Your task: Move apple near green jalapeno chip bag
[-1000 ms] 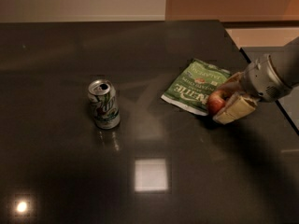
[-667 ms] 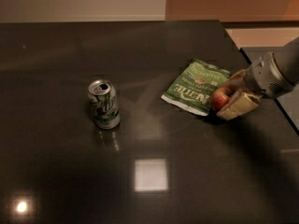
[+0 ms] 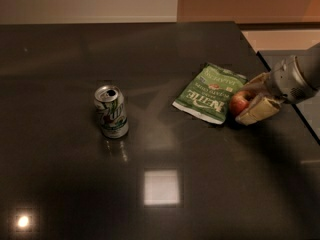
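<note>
While the apple [image 3: 238, 103] is sitting at the right side of the table [image 3: 75, 184], right against the near right corner of the green jalapeno chip bag [image 3: 210, 92], the gripper [image 3: 244, 104] is opening to release it. One pale finger [image 3: 256, 82] is lying along the far side of the fruit and the other along its near side, both letting go of it. Whether the apple is resting on the surface or hanging just above it, I cannot tell. The grey wrist [image 3: 292, 79] is reaching in from the right, across the table's edge.

Edges: the table's right edge is running diagonally just behind the gripper, so little room is remaining on that side. The far edge is lying well beyond the bag. Wide dark surface is stretching in front of the bag and to its left.

Containers: the bag is lying flat, lettering up and upside down to the camera; contents not visible. A soda can [image 3: 111, 112] is standing upright well left of the bag, top opening showing; what it holds I cannot tell. A square light patch [image 3: 161, 187] is reflecting on the near surface.
</note>
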Robot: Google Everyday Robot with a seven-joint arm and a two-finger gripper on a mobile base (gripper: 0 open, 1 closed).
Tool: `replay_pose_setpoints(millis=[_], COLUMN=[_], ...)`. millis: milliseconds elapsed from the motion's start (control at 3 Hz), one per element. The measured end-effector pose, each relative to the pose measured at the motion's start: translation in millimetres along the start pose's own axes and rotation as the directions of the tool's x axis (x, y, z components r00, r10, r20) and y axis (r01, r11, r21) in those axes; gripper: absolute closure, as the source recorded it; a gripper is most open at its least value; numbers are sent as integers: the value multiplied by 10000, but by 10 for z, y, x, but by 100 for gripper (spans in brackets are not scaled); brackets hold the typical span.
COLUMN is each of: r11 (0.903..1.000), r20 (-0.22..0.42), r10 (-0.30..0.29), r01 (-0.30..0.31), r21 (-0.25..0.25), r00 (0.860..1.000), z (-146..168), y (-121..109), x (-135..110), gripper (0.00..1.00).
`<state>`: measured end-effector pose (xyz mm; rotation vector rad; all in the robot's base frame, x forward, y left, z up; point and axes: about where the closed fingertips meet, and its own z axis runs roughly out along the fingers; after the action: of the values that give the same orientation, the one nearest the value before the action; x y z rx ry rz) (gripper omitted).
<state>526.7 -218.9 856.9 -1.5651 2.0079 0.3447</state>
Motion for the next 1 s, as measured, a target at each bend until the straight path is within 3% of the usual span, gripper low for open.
replay_pose_setpoints(millis=[667, 1000], r11=[10000, 10000], r20=[19, 21], r10=[-17, -27], r01=[17, 27], r21=[-43, -61], r00=[10000, 10000], z=[35, 44], y=[-35, -32], x=[45, 40], gripper=[5, 0])
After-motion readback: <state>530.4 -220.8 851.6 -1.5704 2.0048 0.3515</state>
